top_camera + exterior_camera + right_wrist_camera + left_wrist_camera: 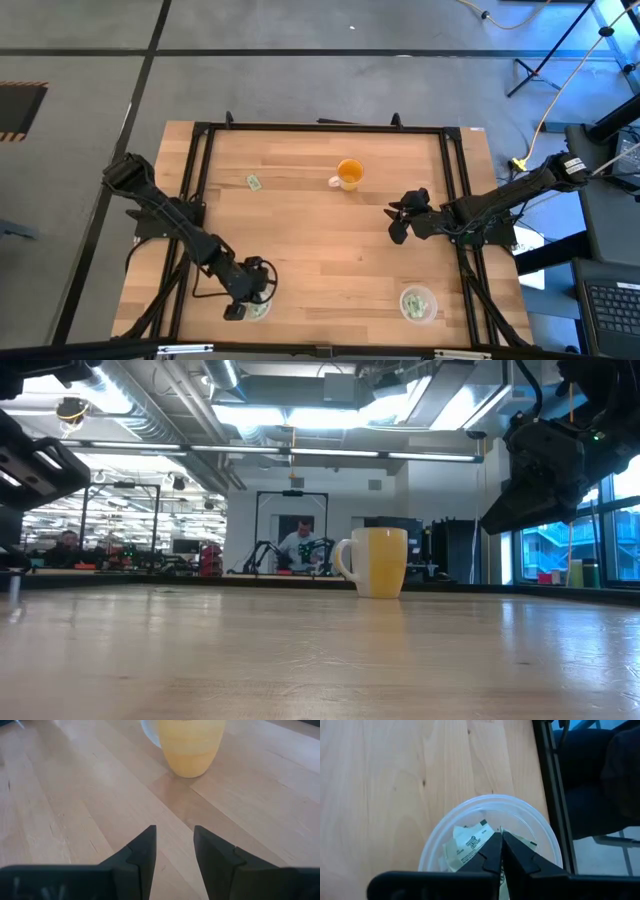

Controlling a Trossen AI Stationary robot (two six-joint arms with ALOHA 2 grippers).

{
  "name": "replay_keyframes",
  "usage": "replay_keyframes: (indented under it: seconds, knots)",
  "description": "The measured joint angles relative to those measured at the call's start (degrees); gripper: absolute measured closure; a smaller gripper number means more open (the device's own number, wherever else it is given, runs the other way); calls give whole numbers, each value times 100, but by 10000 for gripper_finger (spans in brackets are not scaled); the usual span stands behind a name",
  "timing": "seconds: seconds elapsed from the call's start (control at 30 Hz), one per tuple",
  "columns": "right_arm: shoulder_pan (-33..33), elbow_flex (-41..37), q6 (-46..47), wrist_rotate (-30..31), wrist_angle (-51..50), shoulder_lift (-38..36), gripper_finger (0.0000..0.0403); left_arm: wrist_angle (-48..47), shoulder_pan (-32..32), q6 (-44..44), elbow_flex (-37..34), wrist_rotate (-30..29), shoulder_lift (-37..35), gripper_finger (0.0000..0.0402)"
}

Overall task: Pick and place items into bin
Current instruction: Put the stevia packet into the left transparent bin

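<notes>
One green-and-white packet [254, 182] lies flat on the table at the far left, apart from both arms. My left gripper [501, 836] is shut and points down into a clear round bin [440, 837] at the near left, which holds packets [465, 845]. In the high view this gripper [243, 303] stands over that bin [260, 310]. My right gripper [398, 222] is open and empty, above the table to the right of the orange mug [349, 174]. Its wrist view shows the open fingers [175, 837] pointing at the mug [192, 745]. My left gripper's shut fingertips [495, 842] stand right over the packets in the bin, coming from above. I cannot tell whether they touch a packet or hold one.
A second clear round bin [418, 303] with packets stands at the near right. The black frame rails [200, 170] run along the table's left, right and far sides. The mug [378, 560] stands upright at the far middle. People sit in the room beyond the table.
</notes>
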Motion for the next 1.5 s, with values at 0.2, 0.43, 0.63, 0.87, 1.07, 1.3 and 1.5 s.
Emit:
replay_keyframes:
  seconds: [0.2,0.43,0.63,0.87,1.07,1.3,1.5]
  knots:
    - [0,0,-7,0,-2,-1,268,2,11,-170,0,2,2,365]
    - [0,0,-9,0,-2,1,268,-345,11,-33,391,146,-11,334]
    - [0,0,-10,0,-11,0,268,-1748,52,457,1108,-25,-254,329]
    - [0,0,-3,-201,-5,1,268,-3866,437,381,1567,-964,-827,329]
    - [0,0,-20,-201,-17,1,268,-5329,1102,682,1513,-1917,-1429,329]
    - [-2,0,-29,-201,-26,0,268,-5719,2365,2171,1513,-2227,-1939,329]
    - [-2,0,-36,-201,-80,1,268,-5656,3677,3349,1509,-1874,-2031,329]
